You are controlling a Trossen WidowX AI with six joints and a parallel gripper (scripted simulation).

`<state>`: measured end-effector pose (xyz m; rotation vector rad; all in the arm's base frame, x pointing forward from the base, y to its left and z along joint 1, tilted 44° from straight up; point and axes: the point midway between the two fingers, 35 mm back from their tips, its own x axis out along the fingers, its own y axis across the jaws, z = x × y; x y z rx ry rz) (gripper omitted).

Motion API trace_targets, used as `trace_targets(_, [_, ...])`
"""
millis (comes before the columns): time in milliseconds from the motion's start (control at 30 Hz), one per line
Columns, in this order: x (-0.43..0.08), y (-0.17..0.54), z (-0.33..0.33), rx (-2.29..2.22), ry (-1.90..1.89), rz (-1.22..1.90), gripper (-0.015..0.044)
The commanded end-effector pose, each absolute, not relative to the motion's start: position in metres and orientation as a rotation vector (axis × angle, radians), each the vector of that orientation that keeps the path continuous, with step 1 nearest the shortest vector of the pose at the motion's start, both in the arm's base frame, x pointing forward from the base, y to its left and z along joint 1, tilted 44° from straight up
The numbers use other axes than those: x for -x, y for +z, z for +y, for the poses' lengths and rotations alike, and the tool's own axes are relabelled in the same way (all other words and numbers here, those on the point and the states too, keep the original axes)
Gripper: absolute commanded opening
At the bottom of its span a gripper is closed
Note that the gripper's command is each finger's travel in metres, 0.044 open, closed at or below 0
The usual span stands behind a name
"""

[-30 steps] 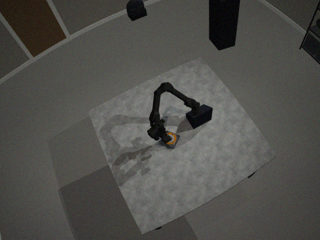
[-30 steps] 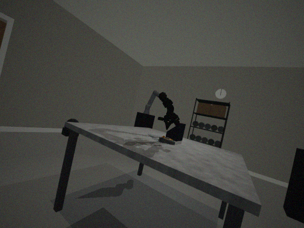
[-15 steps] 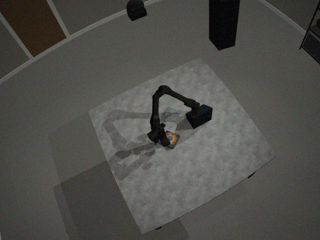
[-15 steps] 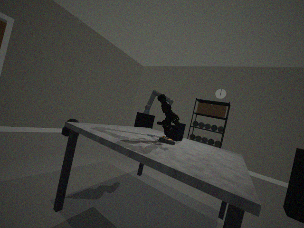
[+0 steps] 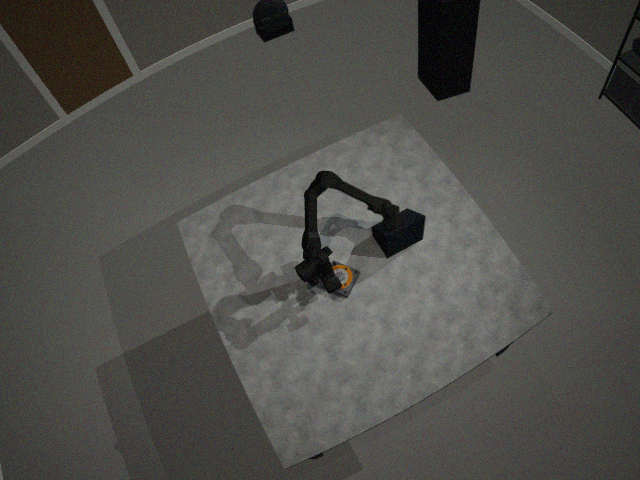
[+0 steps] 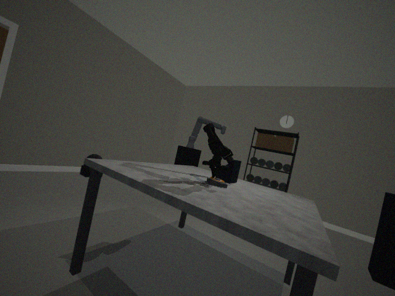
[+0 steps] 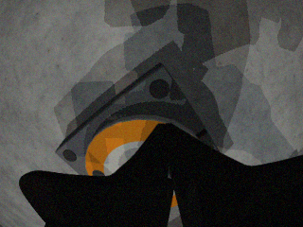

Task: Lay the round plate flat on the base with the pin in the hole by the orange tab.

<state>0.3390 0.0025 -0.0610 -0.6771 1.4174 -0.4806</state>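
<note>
The round plate with an orange ring (image 5: 349, 274) (image 6: 220, 180) (image 7: 115, 133) lies over the dark square base (image 5: 345, 295) (image 6: 223, 185) (image 7: 133, 98). My gripper (image 5: 334, 288) (image 6: 213, 176) (image 7: 164, 130) is shut with nothing between its fingers. Its tips are down at the plate, over one side of it; whether they touch cannot be told. The fingers hide much of the plate in the wrist view. A dark round spot (image 7: 98, 173) shows on the ring there. The orange tab, its hole, the pin and any tilt of the plate cannot be made out.
The arm's dark box mount (image 5: 398, 233) (image 6: 231, 172) stands close to the base on the pale table (image 5: 413, 330) (image 6: 255, 203). Arm shadows fall across the table and base. A second, greyer arm (image 6: 195, 130) stands behind in the exterior view.
</note>
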Motion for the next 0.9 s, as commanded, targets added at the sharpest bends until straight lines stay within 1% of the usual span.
trace_targets(0, [-0.338, -0.055, -0.004, 0.684, -0.483, 1.414, 0.0])
trace_targets(433, [-0.334, -0.05, -0.009, 0.684, -0.483, 1.414, 0.0])
trace_targets(733, [-0.325, -0.017, 0.023, 0.682, -0.482, 1.415, 0.0])
trace_targets(867, [-0.326, -0.022, 0.02, 0.696, -0.476, 1.414, 0.0])
